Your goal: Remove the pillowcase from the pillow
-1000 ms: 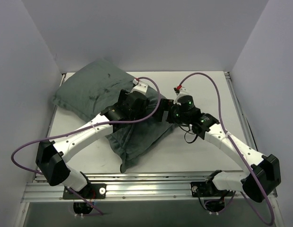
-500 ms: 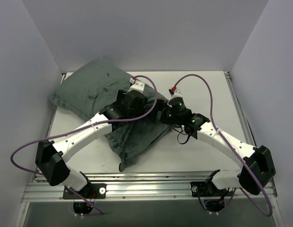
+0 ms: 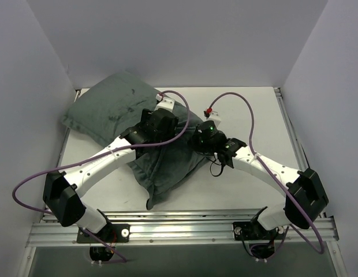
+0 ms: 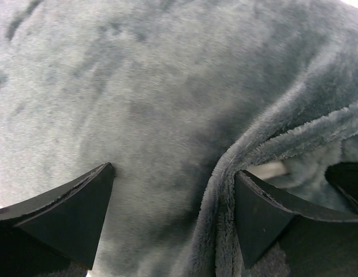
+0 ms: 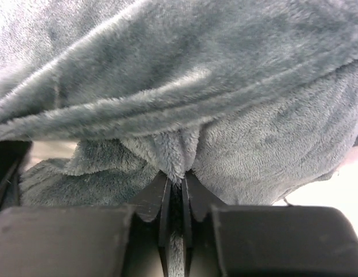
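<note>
The pillowcase [image 3: 109, 109] lies on the table's left half, its plain grey-green plush face up, bulging at the back left and slacker near the middle. The pillow is hidden under the fabric. My left gripper [image 3: 169, 126] is open and pressed down on the pillowcase [image 4: 138, 86]. In the left wrist view its gripper [image 4: 174, 173] straddles a folded hem [image 4: 283, 133] without pinching it. My right gripper [image 3: 197, 142] is at the pillowcase's right edge. In the right wrist view that gripper [image 5: 176, 176] is shut on a thin fold of the pillowcase [image 5: 196, 86].
The white table [image 3: 248, 109] lies bare to the right of the fabric. Grey walls close in the left, back and right. A metal rail [image 3: 179, 228] runs along the near edge. Purple cables [image 3: 242, 104] loop above both arms.
The right arm has moved left to the pillowcase's edge, and its gripper went from open to shut on a fold. The left gripper stayed open and barely shifted.
</note>
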